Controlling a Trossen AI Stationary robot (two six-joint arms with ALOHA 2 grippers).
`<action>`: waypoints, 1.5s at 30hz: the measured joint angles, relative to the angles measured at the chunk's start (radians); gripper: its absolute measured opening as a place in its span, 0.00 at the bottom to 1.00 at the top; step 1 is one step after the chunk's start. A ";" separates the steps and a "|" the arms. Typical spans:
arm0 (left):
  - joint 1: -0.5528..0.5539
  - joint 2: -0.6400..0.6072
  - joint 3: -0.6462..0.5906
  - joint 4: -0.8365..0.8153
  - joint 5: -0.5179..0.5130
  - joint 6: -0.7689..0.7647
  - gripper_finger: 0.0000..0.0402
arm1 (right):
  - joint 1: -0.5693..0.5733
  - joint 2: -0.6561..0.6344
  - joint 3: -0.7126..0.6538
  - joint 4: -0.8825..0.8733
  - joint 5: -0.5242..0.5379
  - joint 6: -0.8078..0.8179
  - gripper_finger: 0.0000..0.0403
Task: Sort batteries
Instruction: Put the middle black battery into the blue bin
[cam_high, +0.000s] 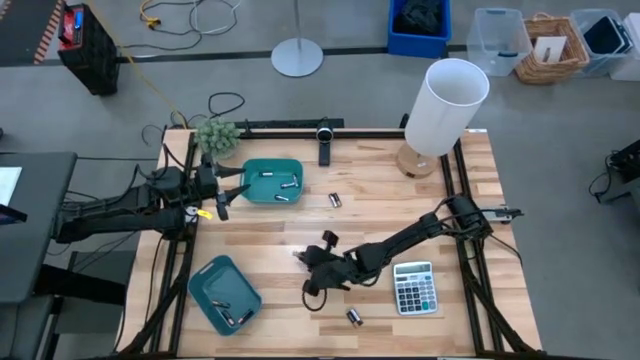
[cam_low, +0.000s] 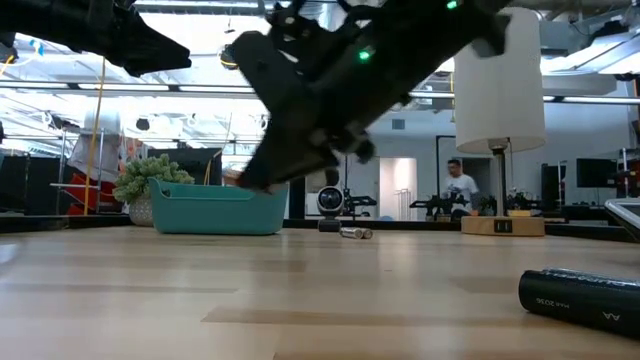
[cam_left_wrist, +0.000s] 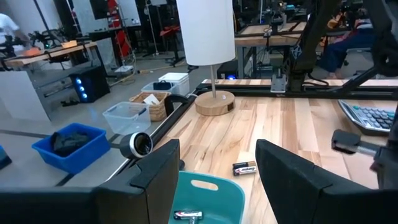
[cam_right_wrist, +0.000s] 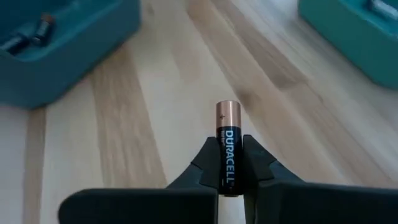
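Note:
My right gripper (cam_high: 302, 258) hovers at mid-table, shut on a black-and-copper Duracell battery (cam_right_wrist: 225, 146). My left gripper (cam_high: 236, 192) stands open over the left rim of the far teal tray (cam_high: 272, 181); in its wrist view the open fingers (cam_left_wrist: 217, 163) frame two loose batteries on the wood (cam_left_wrist: 244, 167). Batteries lie in the far tray (cam_high: 288, 185) and in the near teal tray (cam_high: 236, 318). Four more rest on the table: two right of the far tray (cam_high: 335, 200), two by the calculator (cam_high: 354, 317), large in the low view (cam_low: 585, 296). My right gripper pinches the battery's black lower body (cam_right_wrist: 226, 177) between its two fingertips (cam_right_wrist: 202, 167). The battery lies along the fingers, its copper end (cam_right_wrist: 225, 109) sticking out past the tips. It looks lifted clear of the table.
A grey calculator (cam_high: 414, 288) lies near the right front. A white lamp on a wooden base (cam_high: 440, 110) stands at the far right corner, a small potted plant (cam_high: 216, 136) at the far left, and a black camera (cam_high: 323, 140) on the far edge. Bare wood separates the trays.

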 joint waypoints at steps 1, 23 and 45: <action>0.000 0.000 0.000 0.000 0.000 0.000 0.51 | -0.006 0.001 0.000 0.034 -0.008 -0.034 0.07; 0.000 0.000 0.001 -0.097 0.000 -0.170 0.51 | -0.089 0.069 0.230 0.218 -0.414 -0.416 0.07; 0.003 0.040 0.001 -0.142 0.000 -0.133 0.51 | -0.051 0.532 1.007 -0.068 -0.566 -0.376 0.17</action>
